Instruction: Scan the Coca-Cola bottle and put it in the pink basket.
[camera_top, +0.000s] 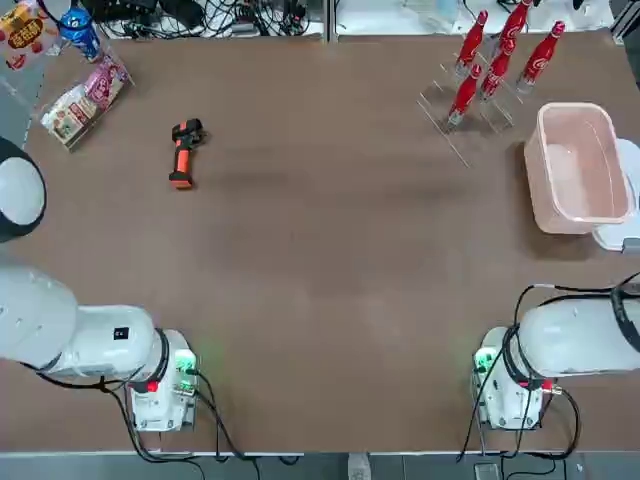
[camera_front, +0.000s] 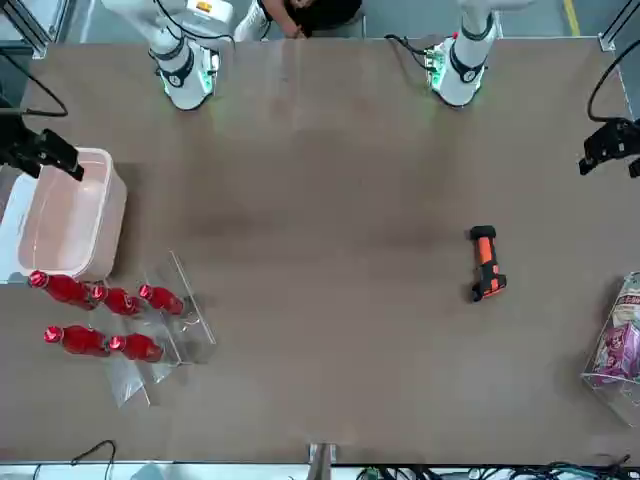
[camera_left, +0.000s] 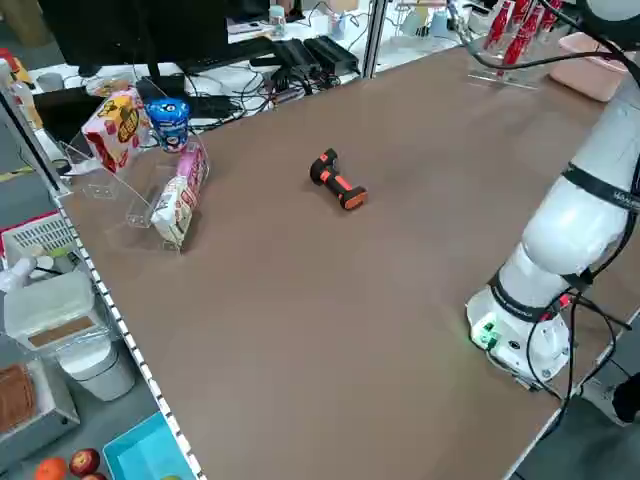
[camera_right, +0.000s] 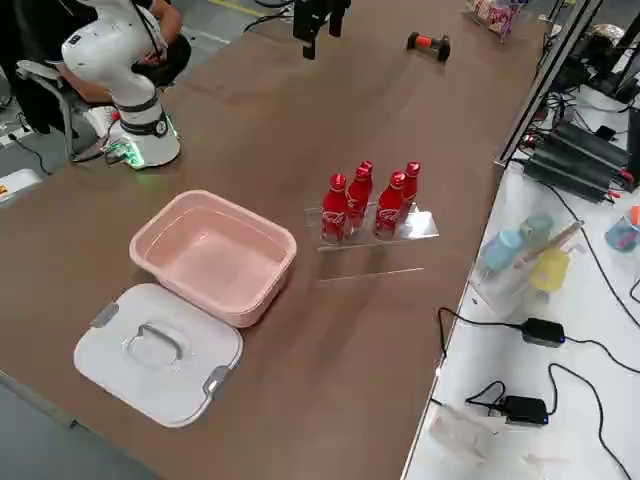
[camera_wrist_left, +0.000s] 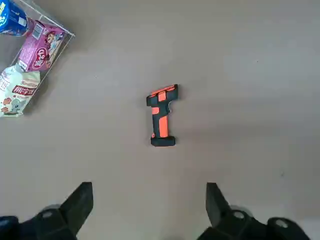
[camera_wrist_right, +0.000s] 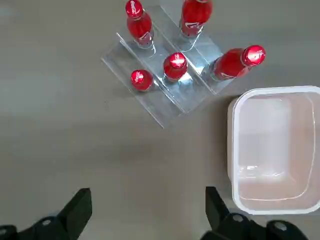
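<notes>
Five red Coca-Cola bottles (camera_top: 495, 72) stand upright in a clear acrylic rack (camera_top: 450, 125) at the far right of the table; from the right wrist they show as red caps (camera_wrist_right: 175, 64). Beside the rack, toward the robot, the pale pink basket (camera_top: 580, 108) sits with nothing in it (camera_wrist_right: 232, 150). An orange and black hand scanner (camera_top: 183, 152) lies on the table's left half. My right gripper (camera_wrist_right: 148, 192) hangs open, high over the table, short of the rack and basket. High above the scanner (camera_wrist_left: 161, 115), my left gripper (camera_wrist_left: 148, 189) is open too. Neither holds anything.
A white lid (camera_top: 625, 200) lies at the table's right edge next to the basket. Snack packs (camera_top: 85, 100) and a blue can (camera_top: 80, 32) sit in a clear stand at the far left corner. A person (camera_front: 300, 12) sits behind the arm bases. Cables run along the far edge.
</notes>
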